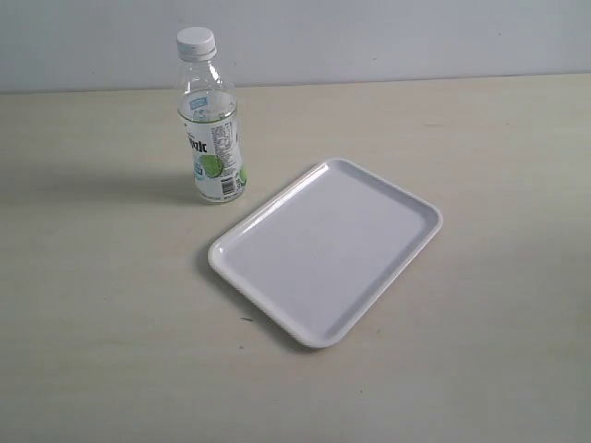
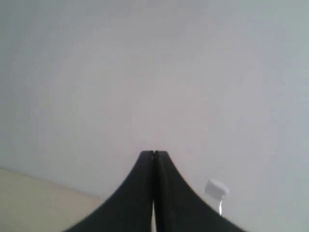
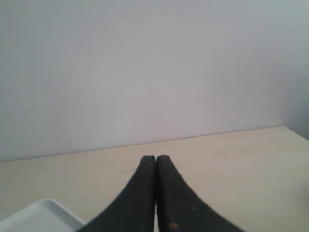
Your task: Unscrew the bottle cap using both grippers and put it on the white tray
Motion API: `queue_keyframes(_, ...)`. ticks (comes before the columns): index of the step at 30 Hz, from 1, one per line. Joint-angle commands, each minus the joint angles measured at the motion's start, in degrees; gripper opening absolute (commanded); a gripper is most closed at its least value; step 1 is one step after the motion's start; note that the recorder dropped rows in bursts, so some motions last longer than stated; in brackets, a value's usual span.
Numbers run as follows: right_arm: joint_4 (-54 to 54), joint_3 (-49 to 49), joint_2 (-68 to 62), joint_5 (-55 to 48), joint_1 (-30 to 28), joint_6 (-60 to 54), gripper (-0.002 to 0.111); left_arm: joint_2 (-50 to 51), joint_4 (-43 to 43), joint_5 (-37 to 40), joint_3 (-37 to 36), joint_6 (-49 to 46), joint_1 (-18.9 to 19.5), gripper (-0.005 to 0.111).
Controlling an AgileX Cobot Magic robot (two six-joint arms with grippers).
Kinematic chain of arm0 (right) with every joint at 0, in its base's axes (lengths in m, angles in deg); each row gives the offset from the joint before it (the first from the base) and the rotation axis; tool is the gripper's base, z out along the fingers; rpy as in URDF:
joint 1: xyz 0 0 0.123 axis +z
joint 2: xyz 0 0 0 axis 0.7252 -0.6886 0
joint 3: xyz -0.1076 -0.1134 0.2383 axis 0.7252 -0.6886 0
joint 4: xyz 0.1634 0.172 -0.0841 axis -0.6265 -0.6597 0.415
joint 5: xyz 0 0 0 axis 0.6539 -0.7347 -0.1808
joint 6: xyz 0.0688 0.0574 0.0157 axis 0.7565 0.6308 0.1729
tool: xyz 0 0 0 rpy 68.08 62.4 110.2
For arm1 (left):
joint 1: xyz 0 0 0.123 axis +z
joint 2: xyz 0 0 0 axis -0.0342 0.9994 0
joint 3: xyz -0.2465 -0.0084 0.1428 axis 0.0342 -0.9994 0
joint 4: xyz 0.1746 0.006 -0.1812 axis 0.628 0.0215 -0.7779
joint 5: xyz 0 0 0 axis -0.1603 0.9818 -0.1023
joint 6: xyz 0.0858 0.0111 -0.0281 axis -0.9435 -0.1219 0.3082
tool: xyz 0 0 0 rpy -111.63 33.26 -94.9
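The clear bottle (image 1: 211, 138) with its lime label stands upright at the back left of the table, and the white ribbed bottle cap (image 1: 196, 40) sits screwed on its neck. The white tray (image 1: 327, 247) lies flat and bare to the right of the bottle, turned at an angle. Neither gripper appears in the exterior view. In the left wrist view my left gripper (image 2: 154, 153) is shut with nothing in it, the bottle cap (image 2: 216, 188) showing beyond it to one side. My right gripper (image 3: 155, 157) is shut on nothing too, a corner of the tray (image 3: 43, 212) beside it.
The pale wooden table (image 1: 480, 138) ends at a grey wall (image 1: 388, 37) behind the bottle. Nothing else stands on the table in these views.
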Motion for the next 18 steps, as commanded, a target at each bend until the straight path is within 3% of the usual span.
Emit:
queue_keyframes(1,-0.1,-0.3,0.4,0.2,0.1,-0.5,0.0,10.2,1.1,-12.3,0.3,3.4,0.1,0.0)
queue_keyframes(7,-0.1,-0.3,0.4,0.2,0.1,-0.5,0.0,35.2,17.9,-18.6,7.5,12.0,0.1,0.0)
queue_keyframes(18,-0.1,-0.3,0.4,0.2,0.1,-0.5,0.0,81.8,42.6,-18.9,32.2,14.4,0.1,0.0)
